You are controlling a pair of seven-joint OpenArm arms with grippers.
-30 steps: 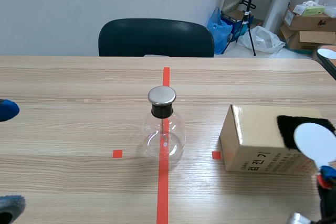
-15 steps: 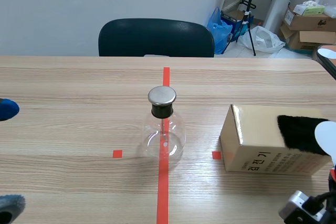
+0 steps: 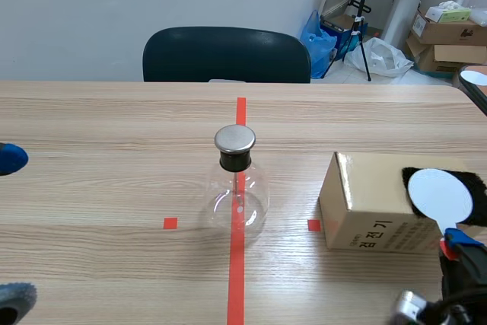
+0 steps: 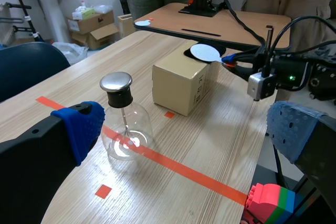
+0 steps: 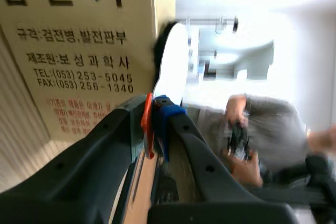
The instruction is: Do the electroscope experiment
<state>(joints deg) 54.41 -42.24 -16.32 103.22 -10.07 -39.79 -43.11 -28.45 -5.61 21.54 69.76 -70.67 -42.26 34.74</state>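
Note:
The electroscope, a clear glass flask with a metal cap and a rod inside, stands on the red tape line at the table's middle. To its right is a cardboard box with a black fur cloth on top. My right gripper is shut on the orange handle of a white disc paddle, and the disc lies over the cloth. In the right wrist view the disc rises from between the fingers beside the box. My left gripper stands open at the table's left edge, holding nothing.
A dark chair stands behind the table's far edge. Cardboard boxes and bags lie on the floor at the back right. A side table with people standing behind it is beyond the box. A coloured block sits near my left gripper.
The right gripper slid the white disc to the right across the black cloth, then back to the left. The left arm and the electroscope stayed still.

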